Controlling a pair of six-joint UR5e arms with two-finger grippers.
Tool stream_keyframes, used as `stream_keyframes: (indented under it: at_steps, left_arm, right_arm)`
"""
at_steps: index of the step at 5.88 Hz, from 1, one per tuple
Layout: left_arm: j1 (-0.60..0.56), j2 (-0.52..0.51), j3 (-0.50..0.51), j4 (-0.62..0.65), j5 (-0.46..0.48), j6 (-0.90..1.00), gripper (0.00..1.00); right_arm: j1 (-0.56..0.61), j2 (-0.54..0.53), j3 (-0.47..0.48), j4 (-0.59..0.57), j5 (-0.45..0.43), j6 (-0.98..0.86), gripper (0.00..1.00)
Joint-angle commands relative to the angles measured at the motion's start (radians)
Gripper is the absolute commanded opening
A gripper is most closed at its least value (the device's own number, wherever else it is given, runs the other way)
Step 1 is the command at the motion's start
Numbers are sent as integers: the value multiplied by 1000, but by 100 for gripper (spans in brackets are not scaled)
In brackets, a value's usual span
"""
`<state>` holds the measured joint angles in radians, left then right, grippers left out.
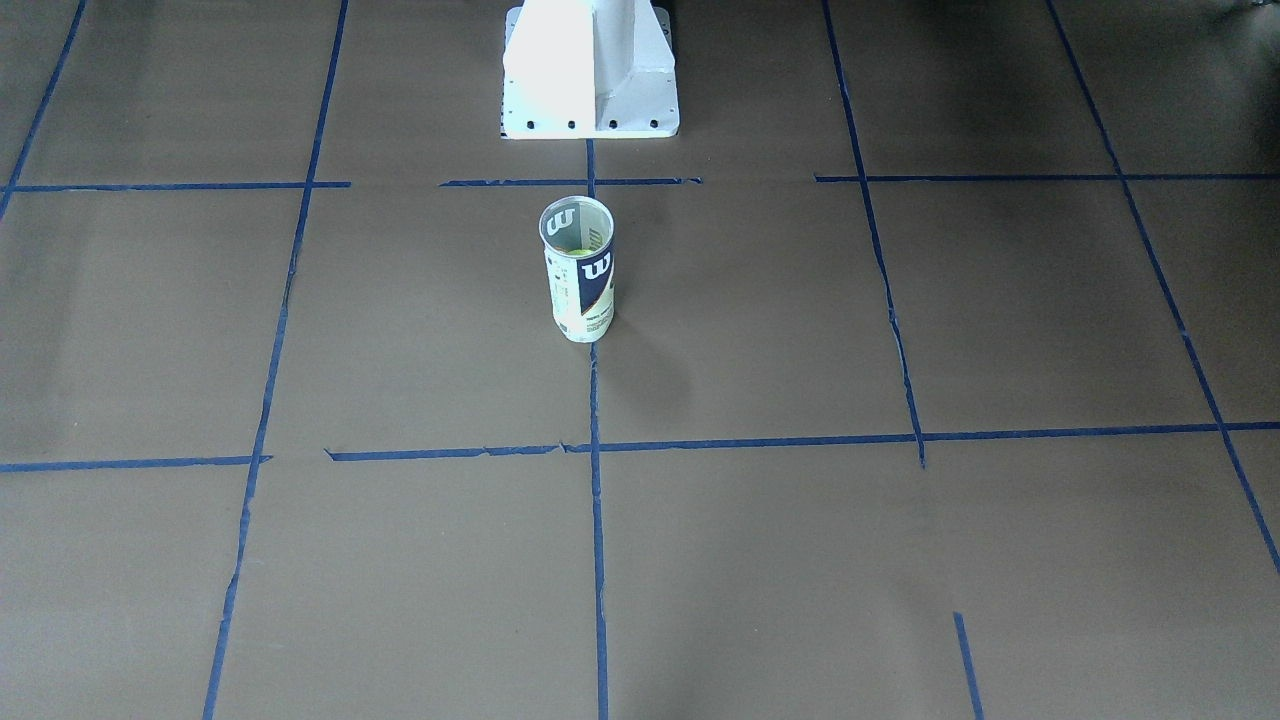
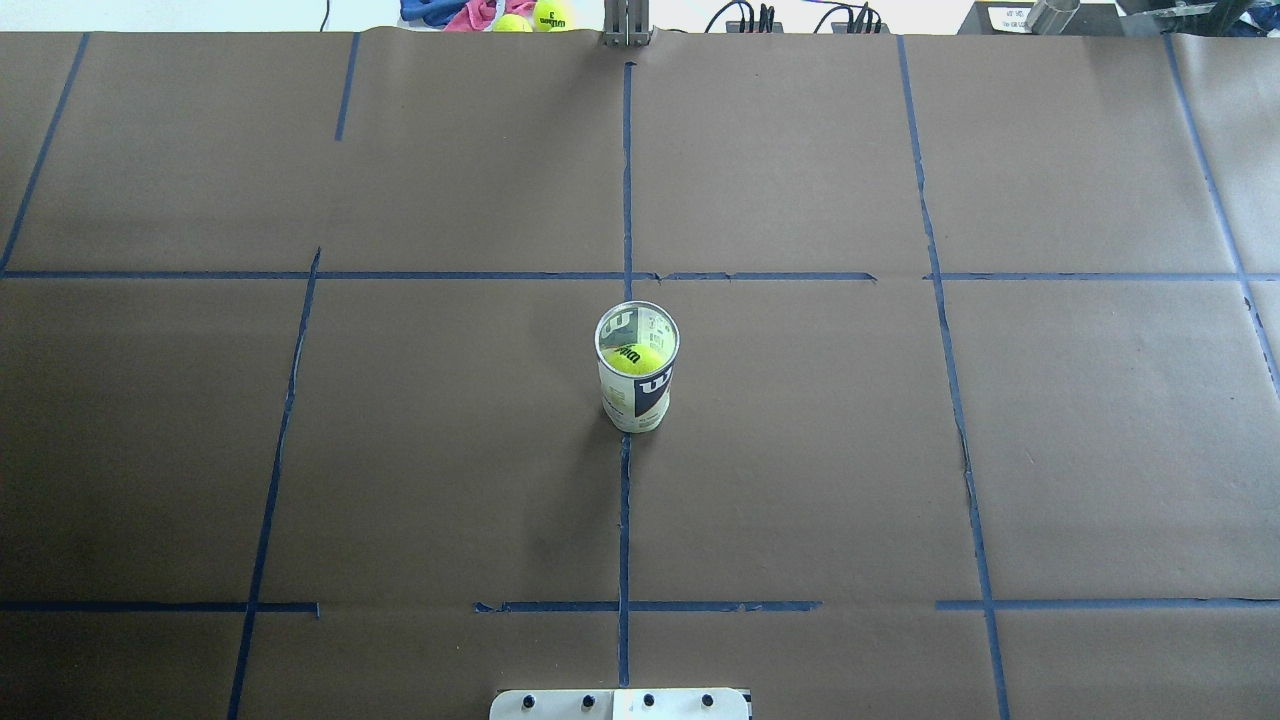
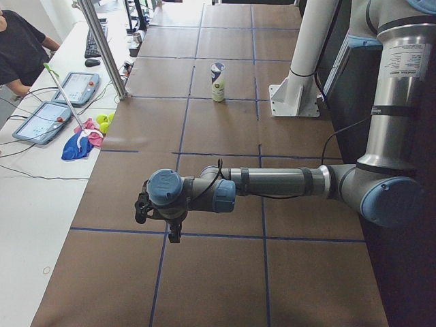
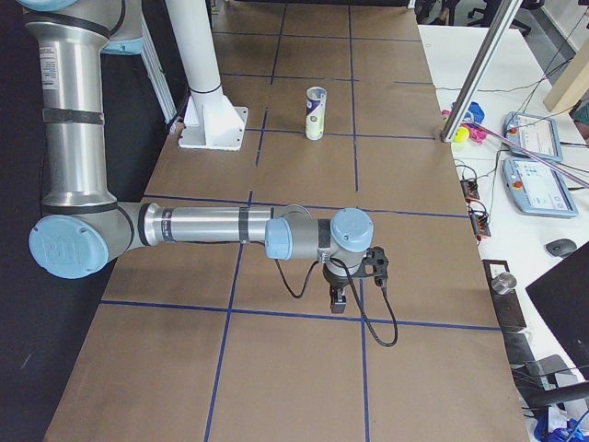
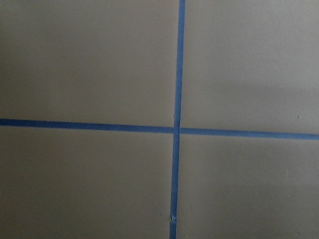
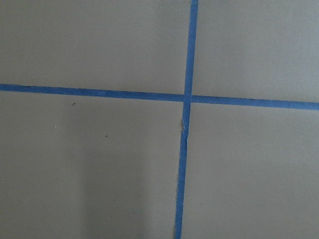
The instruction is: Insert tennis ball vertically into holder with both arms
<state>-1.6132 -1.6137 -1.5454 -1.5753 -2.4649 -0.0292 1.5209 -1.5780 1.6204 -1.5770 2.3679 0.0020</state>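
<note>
The holder stands upright on the brown paper at the table's middle, on a blue tape line. It also shows in the overhead view and in both side views. The tennis ball sits inside it, below the rim, with a sliver of yellow-green showing from the front. My left gripper hangs far from the can at the table's left end. My right gripper hangs at the right end. I cannot tell if either is open or shut. Both wrist views show only paper and tape.
The white pedestal base stands just behind the can on the robot's side. Spare tennis balls and a cloth lie beyond the table's far edge. Tablets, a metal post and an operator are there too.
</note>
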Motion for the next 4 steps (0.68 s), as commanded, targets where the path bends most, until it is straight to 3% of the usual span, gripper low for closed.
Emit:
stream_keyframes:
  at_steps: [1,2,3,4]
  left_arm:
    - [13,9,-64,75,47,34,100]
    - [33,6,-91,139,52,38,100]
    - [38,8,-143,191,163,111,100]
    - [39,18,-125,213,216,136,100]
  right_arm:
    - [2,-5,16,-3,-4,0,100]
    - [-8,-5,21,-24,-15,0,100]
    - [-11,-10,35,-29,-86,0,100]
    - [-11,-26,44,-31,-82,0,100]
